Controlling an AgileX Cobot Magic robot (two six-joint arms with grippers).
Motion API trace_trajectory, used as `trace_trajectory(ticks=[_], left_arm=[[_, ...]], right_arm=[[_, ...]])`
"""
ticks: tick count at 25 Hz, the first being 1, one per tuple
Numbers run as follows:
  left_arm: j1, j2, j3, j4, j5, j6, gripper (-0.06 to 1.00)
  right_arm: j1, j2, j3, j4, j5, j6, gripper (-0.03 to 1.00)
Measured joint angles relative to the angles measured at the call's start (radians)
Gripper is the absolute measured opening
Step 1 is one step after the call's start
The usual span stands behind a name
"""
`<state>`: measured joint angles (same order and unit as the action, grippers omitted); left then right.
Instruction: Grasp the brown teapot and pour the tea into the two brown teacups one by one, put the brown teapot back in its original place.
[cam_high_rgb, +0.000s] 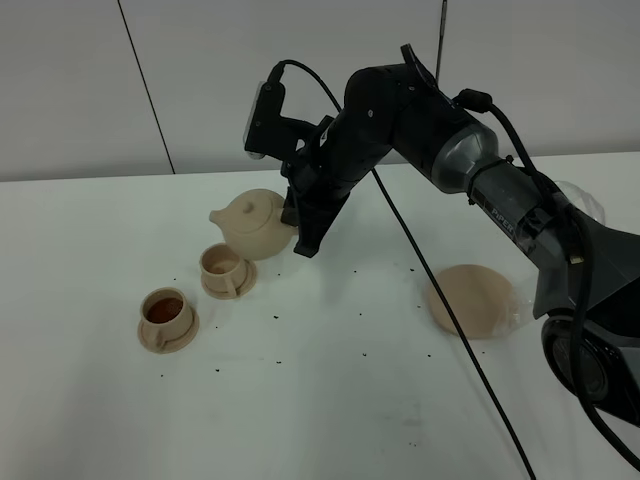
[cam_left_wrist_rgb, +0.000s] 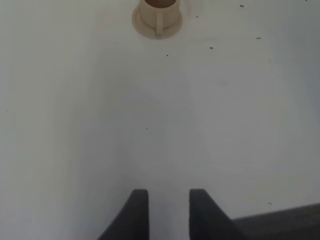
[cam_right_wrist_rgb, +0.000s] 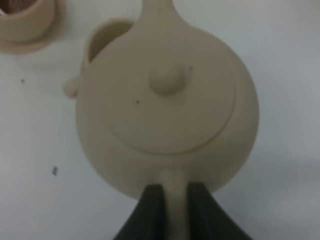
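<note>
The brown teapot (cam_high_rgb: 255, 222) hangs roughly level at the left of the table, its spout pointing left. My right gripper (cam_high_rgb: 300, 238) is shut on its loop handle, which shows between the dark fingers in the right wrist view (cam_right_wrist_rgb: 173, 200). One brown teacup (cam_high_rgb: 225, 267) on its saucer stands just in front of the pot and is partly hidden under it (cam_right_wrist_rgb: 102, 37). The other teacup (cam_high_rgb: 167, 313), with brown tea in it, stands further front-left (cam_right_wrist_rgb: 22, 17) (cam_left_wrist_rgb: 158, 14). The round plate (cam_high_rgb: 470, 300) lies bare at the right. My left gripper (cam_left_wrist_rgb: 169, 215) hovers over bare table, fingers apart and holding nothing.
Small dark specks are scattered over the white table (cam_high_rgb: 330, 400). A black cable (cam_high_rgb: 450, 300) runs from the right arm across the plate toward the front edge. A white panelled wall stands behind the table.
</note>
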<state>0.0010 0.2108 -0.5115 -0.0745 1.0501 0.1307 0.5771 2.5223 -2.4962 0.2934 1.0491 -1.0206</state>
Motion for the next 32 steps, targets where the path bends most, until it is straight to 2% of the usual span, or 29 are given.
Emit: trace_trajectory(ticks=[11, 32], left_arm=[[0.0, 0.0, 0.0, 0.0, 0.0, 0.0, 0.27], [0.0, 0.0, 0.0, 0.0, 0.0, 0.0, 0.27]], right_arm=[[0.035, -0.012, 0.0, -0.09, 0.017, 0.003, 0.1], [0.117, -0.03, -0.001, -0.326, 0.031, 0.091, 0.1]])
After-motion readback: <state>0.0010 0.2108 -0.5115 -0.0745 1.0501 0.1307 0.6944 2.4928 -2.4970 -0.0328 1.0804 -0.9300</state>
